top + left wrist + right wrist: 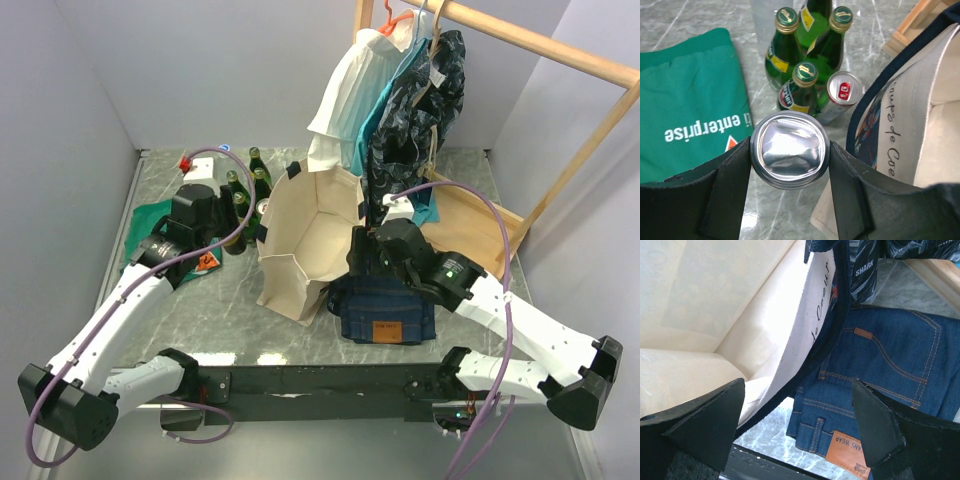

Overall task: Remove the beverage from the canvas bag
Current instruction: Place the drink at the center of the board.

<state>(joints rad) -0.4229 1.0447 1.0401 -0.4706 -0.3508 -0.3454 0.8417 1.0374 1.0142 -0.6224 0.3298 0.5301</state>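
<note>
My left gripper [790, 150] is shut on a beverage, a silver can [790, 161] whose dented bottom faces the camera. The can hangs over the marble table just left of the cream canvas bag [910, 115], outside it. The canvas bag [310, 235] stands open in the middle of the table, with navy trim on its rim. My right gripper [797, 415] is open at the bag's right wall [765, 330]. Its left finger is on the bag's inner side and its right finger is over the jeans. In the top view the right gripper [362, 255] sits at the bag's right edge.
Several green bottles [812, 50] and a red-topped can [844, 90] stand left of the bag. A green printed cloth [690, 100] lies further left. Folded blue jeans [385, 310] lie right of the bag. A wooden rack [500, 40] with hanging clothes [400, 90] stands behind.
</note>
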